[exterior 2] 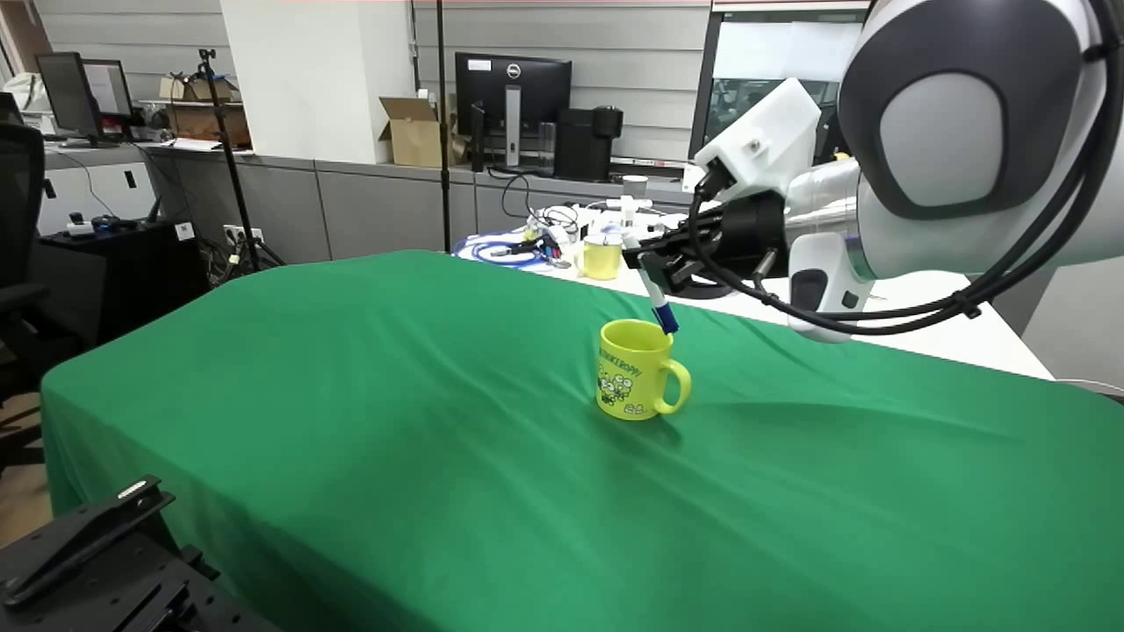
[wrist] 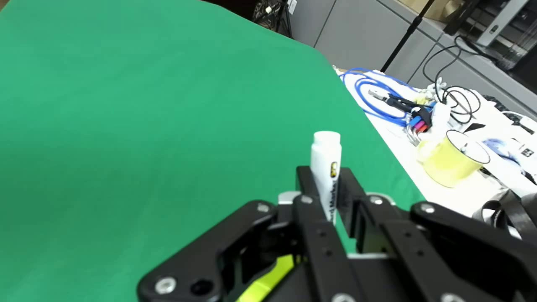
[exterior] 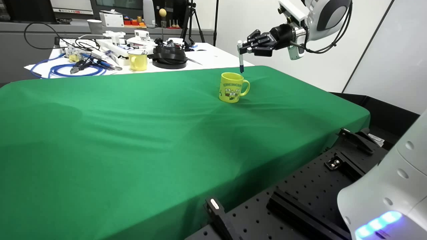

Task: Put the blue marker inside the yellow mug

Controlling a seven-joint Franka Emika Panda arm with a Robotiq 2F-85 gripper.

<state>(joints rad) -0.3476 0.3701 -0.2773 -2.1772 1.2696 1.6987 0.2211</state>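
My gripper is shut on the blue marker and holds it above the table, blue end down. In an exterior view the marker is tilted and its blue end overlaps the handle-side rim of the yellow mug. In an exterior view the blue end is above and right of the rim of the yellow mug; contact cannot be told. The mug stands upright on the green cloth. In the wrist view the marker's white top sticks up between the fingertips; a piece of the mug shows behind the gripper linkage.
A green cloth covers the table. A white table behind bears a paler yellow cup, a blue cable, tools and a black strap roll. Black cables hang from the arm.
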